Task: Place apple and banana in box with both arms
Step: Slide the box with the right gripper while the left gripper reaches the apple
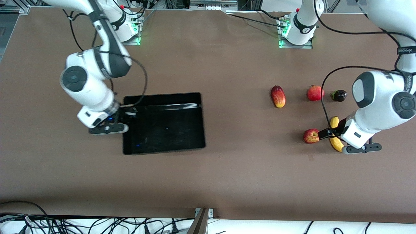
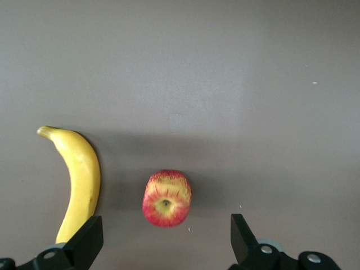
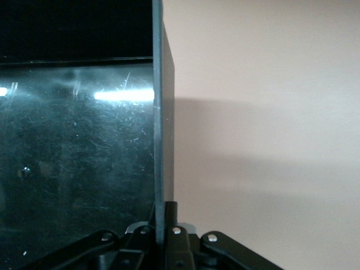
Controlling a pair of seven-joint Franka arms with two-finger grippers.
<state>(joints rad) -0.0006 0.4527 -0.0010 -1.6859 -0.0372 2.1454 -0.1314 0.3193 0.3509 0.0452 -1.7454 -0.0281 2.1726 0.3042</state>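
Observation:
The apple [image 1: 311, 136] [image 2: 167, 198] lies on the brown table toward the left arm's end, with the banana [image 1: 335, 144] [image 2: 79, 180] right beside it. My left gripper [image 1: 328, 133] [image 2: 163, 242] hangs open over the two fruits and holds nothing. In its wrist view the apple lies between and ahead of the fingertips, and one fingertip [image 2: 87, 239] overlaps the banana's end. The black box [image 1: 162, 96] stands mid-table. My right gripper [image 1: 125, 114] [image 3: 164, 211] is shut on the box's thin side wall [image 3: 158, 112], at the edge toward the right arm's end.
Farther from the front camera than the apple lie a red-yellow mango [image 1: 278, 96], a red pomegranate [image 1: 315, 93] and a small dark fruit [image 1: 339, 95]. Loose cables [image 1: 97, 224] run along the table's front edge.

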